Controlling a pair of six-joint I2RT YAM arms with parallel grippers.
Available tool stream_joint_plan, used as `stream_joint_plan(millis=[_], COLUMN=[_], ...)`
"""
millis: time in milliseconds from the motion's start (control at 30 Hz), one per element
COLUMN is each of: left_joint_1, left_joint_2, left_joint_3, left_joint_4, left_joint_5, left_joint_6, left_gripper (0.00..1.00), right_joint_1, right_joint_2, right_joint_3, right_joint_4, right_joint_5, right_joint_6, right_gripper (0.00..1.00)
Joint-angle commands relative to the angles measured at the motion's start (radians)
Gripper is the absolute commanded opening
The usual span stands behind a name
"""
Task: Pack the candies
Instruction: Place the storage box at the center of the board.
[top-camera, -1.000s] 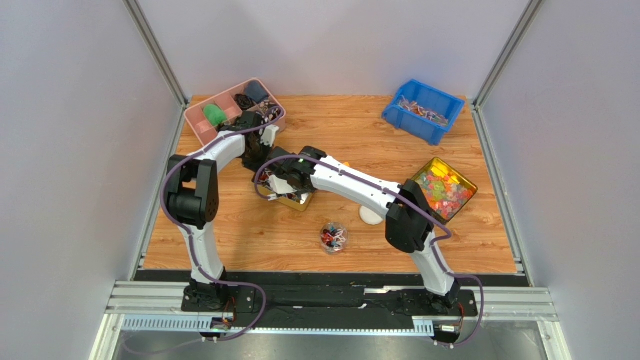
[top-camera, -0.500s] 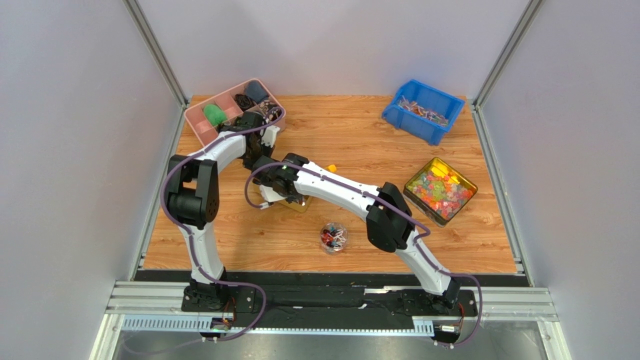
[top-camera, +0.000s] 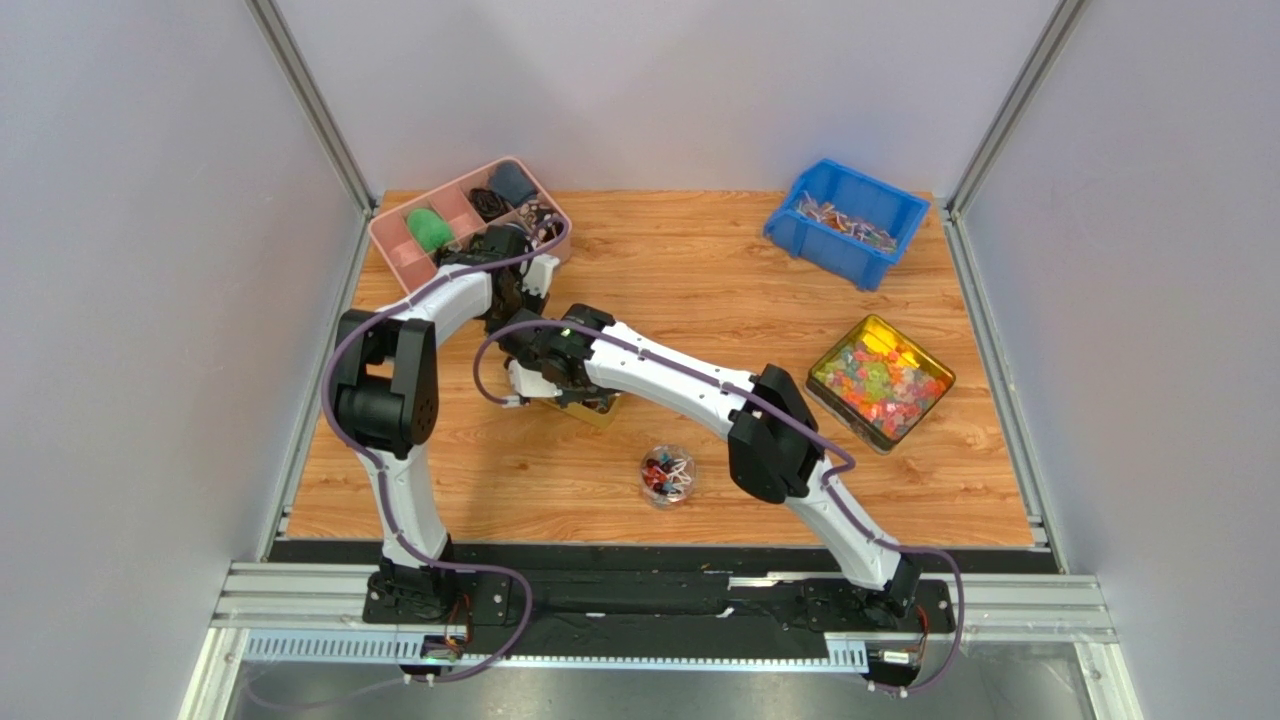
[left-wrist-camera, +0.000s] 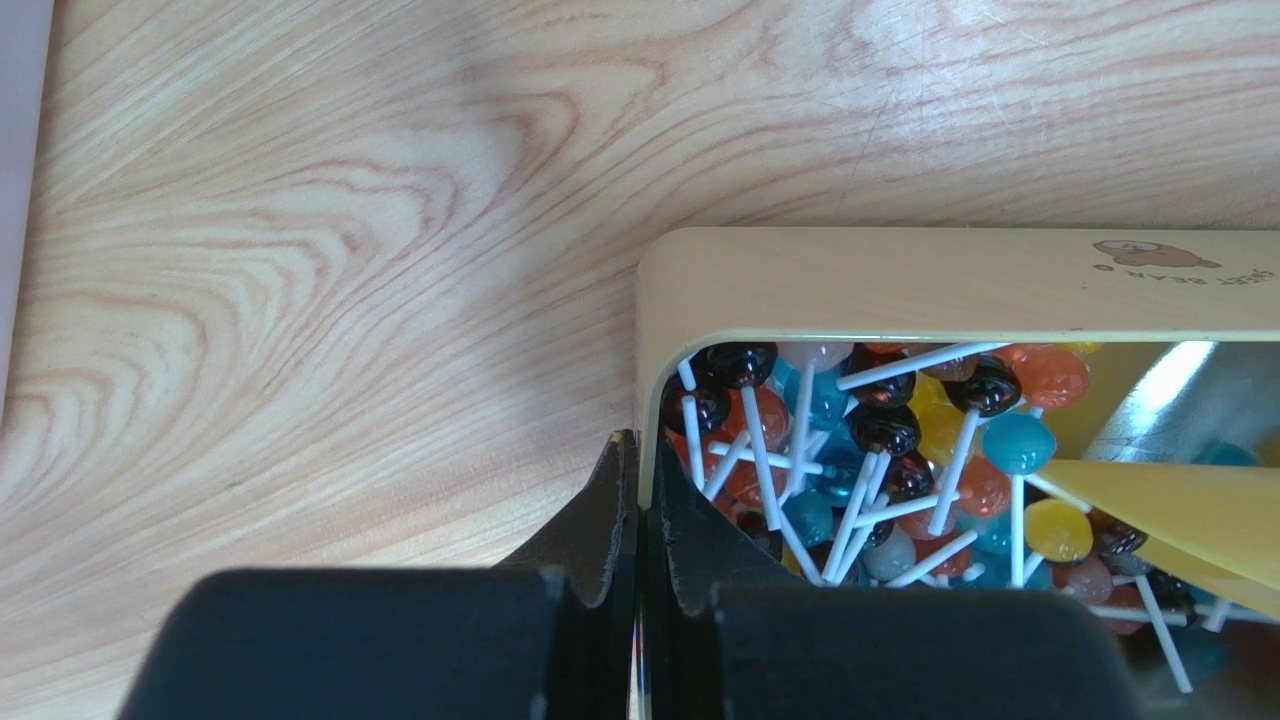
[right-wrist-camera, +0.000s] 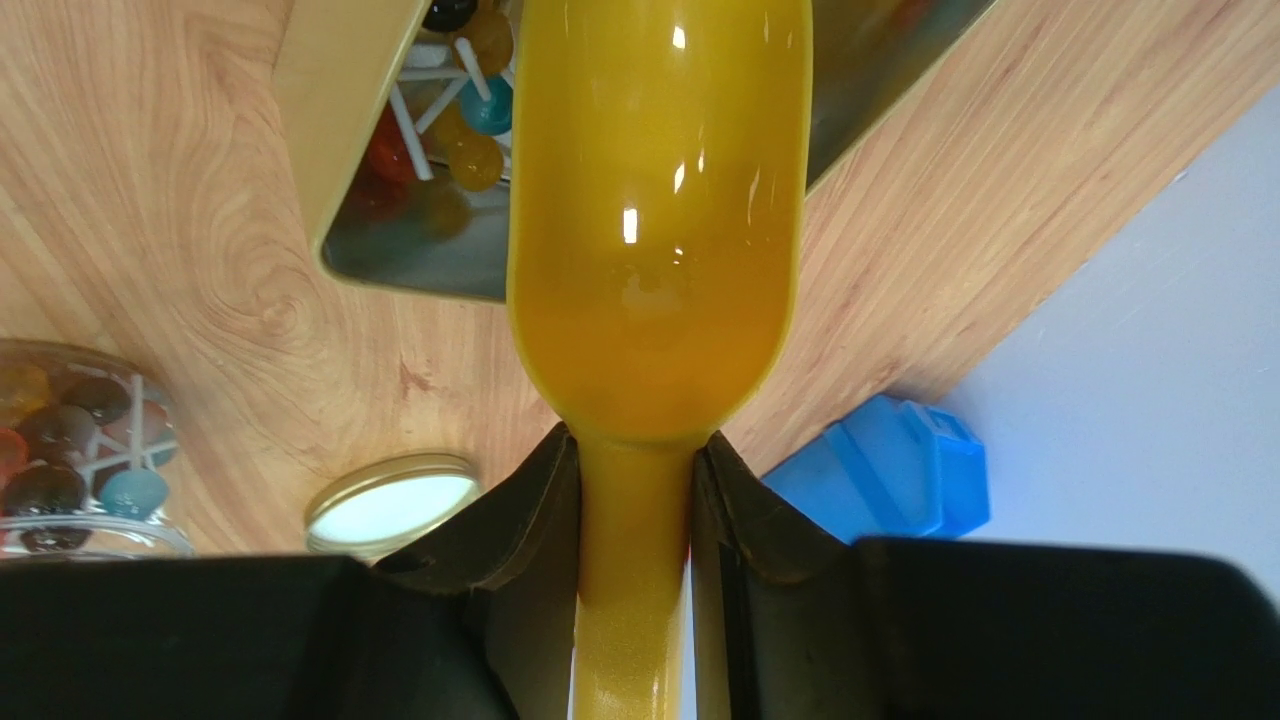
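From overhead the arms hide most of the tin (top-camera: 600, 407), left of the table's (top-camera: 721, 270) middle. The wrist views fill it in: the left gripper (left-wrist-camera: 639, 450) pinches the tin's rim with the candies (left-wrist-camera: 842, 450) heaped inside, and the right gripper (right-wrist-camera: 634, 450) clamps a yellow scoop (right-wrist-camera: 654, 225) by its handle above them. A jar (top-camera: 666, 474) holding more candies stands near the front edge.
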Motion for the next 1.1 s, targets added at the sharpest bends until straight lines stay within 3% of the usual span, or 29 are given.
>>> stream_joint_plan(millis=[0,700,867,1067], left_joint_1=[-0.005,-0.005,-0.007,-0.005], left_joint_2=[-0.093,-0.095,-0.093,-0.090], left_joint_3=[0.016,0.011,0.011,0.011], left_joint_4=[0.026,0.027,0.027,0.032], left_joint_5=[0.068,0.062,0.061,0.060], left_joint_6=[-0.029,-0.024,-0.022,-0.024], left_gripper=[0.00,0.00,0.00,0.00], right_joint_1=[0.002,-0.003,-0.018,-0.092], right_joint_2=[0.028,0.105,0.084,-0.037], right_joint_3=[-0.016,-0.016,-0.026,-0.112], right_joint_4=[0.035,0.308,0.339,0.373], right_joint_5=[-0.087,-0.127,-0.155,-0.302], right_joint_6=[0.093,0.240,0.298,0.408], right_gripper=[0.00,0.00,0.00,0.00])
